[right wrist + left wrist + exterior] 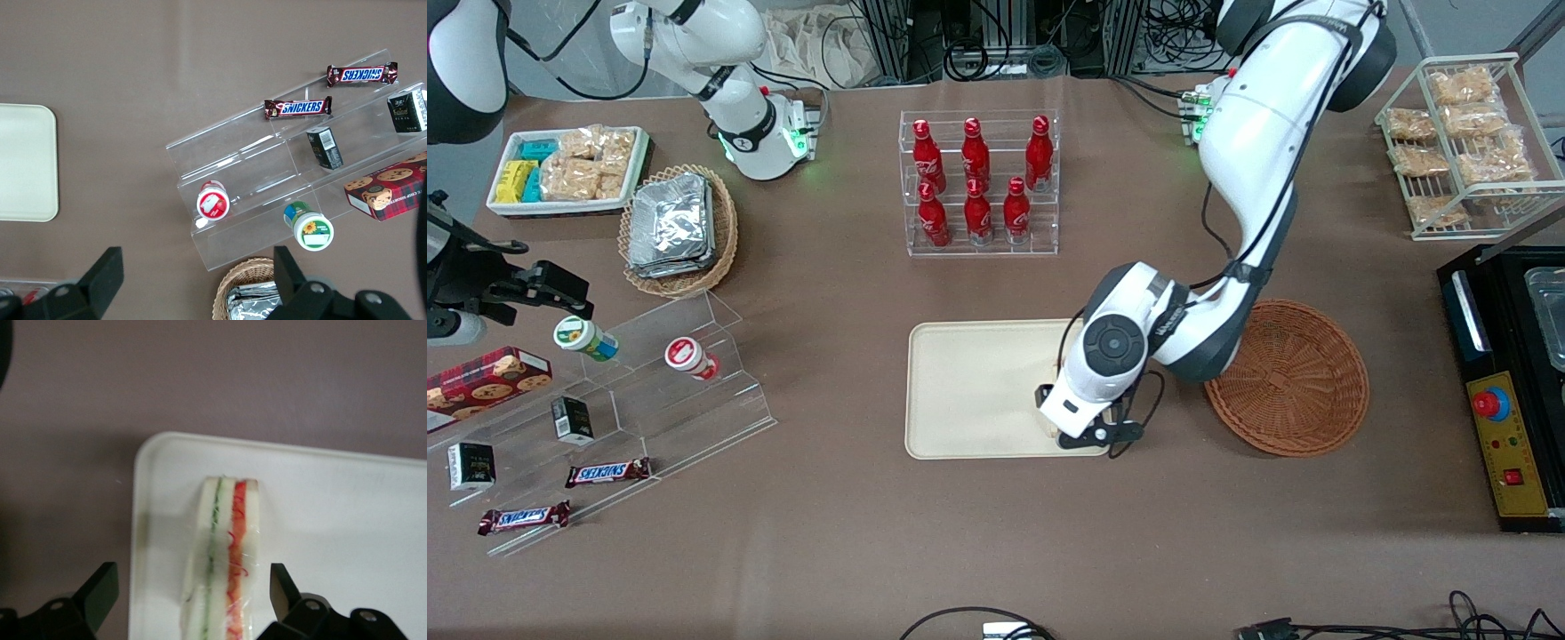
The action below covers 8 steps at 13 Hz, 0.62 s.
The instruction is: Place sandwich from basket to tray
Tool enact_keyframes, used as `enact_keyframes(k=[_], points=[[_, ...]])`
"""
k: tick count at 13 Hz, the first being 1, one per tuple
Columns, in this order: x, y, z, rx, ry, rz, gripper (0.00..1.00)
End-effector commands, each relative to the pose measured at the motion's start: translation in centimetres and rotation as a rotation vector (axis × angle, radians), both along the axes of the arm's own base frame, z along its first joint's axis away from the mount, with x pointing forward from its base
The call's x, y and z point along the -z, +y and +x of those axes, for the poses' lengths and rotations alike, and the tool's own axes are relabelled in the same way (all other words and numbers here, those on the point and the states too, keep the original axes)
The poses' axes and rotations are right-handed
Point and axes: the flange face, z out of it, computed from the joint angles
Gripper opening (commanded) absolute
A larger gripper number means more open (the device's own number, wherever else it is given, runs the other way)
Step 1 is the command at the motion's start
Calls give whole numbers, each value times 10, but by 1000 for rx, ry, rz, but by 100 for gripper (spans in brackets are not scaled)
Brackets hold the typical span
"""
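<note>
Sandwich (pixel 223 553) lies on the tray (pixel 969 391), close to the tray's corner nearest the basket (pixel 1294 378) and the front camera; it stands on its edge, green and orange-red filling lines showing through a clear wrap. The gripper (pixel 190 597) is already well above it with its fingers spread wide on either side — nothing is clamped, and each finger shows a gap to the bread. The basket looks empty, so I judge the placing done and the lift-off well under way.

The fingers are already clear of the wrap, so the rising arm can't tip the wedge flat or drag it toward the low rim, though it sits so near that corner.

Around it, the bottle rack (pixel 980 182) stands farther from the front camera than the tray, well apart — nothing blocks the way up.
</note>
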Motion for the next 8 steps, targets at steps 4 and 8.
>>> enact_keyframes(k=[4,8], points=[[-125,100,-31,-95,-10,108,100],[-155,137,-127,-74,-82,127,100]])
